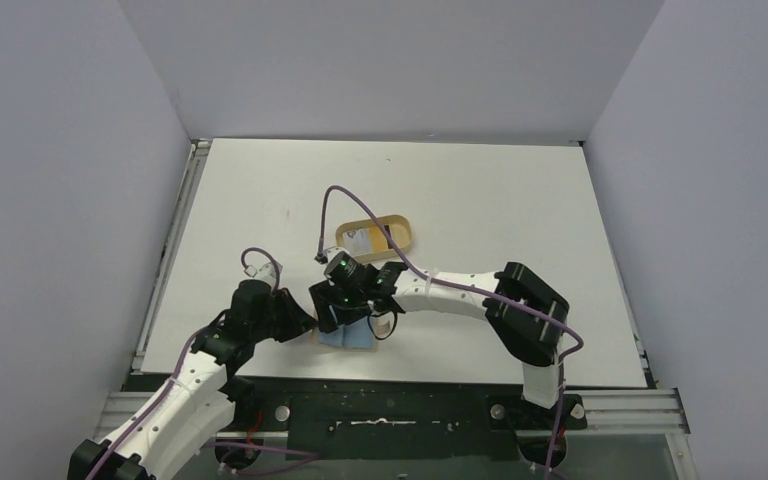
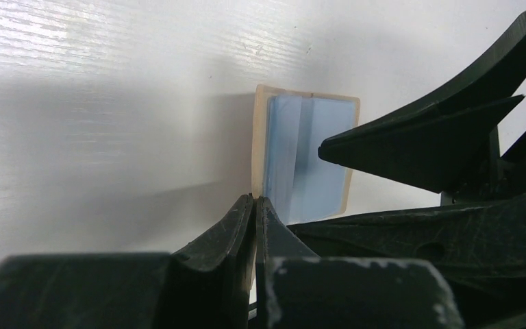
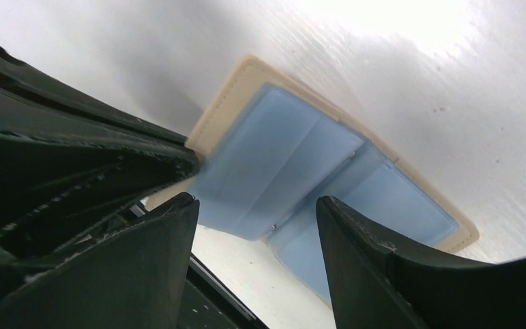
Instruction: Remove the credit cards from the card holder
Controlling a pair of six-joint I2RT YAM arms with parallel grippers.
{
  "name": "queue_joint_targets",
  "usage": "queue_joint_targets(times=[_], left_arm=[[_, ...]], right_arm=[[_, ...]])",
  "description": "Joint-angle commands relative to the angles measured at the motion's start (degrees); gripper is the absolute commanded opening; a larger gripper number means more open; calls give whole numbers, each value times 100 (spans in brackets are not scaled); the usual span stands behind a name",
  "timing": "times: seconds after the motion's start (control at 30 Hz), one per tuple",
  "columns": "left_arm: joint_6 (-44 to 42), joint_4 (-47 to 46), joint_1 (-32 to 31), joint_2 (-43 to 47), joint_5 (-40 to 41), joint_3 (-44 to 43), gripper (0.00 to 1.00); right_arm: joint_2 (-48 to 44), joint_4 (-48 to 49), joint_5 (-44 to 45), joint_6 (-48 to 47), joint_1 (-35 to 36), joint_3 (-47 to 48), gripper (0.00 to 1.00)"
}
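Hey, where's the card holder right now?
In the top view the card holder lies open near the front edge of the table, left of centre, its edge pinched by the left gripper, with the open right gripper over it.

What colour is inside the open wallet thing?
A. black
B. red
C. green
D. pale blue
D: the card holder lies open, and both wrist views show a tan rim framing a pale blue inside.
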State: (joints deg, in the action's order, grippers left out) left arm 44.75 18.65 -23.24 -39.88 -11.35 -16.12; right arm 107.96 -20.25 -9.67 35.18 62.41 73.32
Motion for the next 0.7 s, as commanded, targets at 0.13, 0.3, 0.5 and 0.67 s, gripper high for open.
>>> queue_joint_targets(times=[0.13, 0.3, 0.5, 0.67], left_arm=[[42, -144, -55, 16, -15, -125, 0], [43, -169, -49, -29, -23, -124, 0], [34, -137, -49, -19, -16, -128, 0], [38, -126, -49, -21, 18, -120, 0]], right_arm=[[-124, 480, 9, -64, 94, 293, 64], [-61, 527, -28, -69, 104, 221, 64], [106, 527, -7, -158, 197, 254, 64], [169, 426, 79, -406, 419, 309, 65]])
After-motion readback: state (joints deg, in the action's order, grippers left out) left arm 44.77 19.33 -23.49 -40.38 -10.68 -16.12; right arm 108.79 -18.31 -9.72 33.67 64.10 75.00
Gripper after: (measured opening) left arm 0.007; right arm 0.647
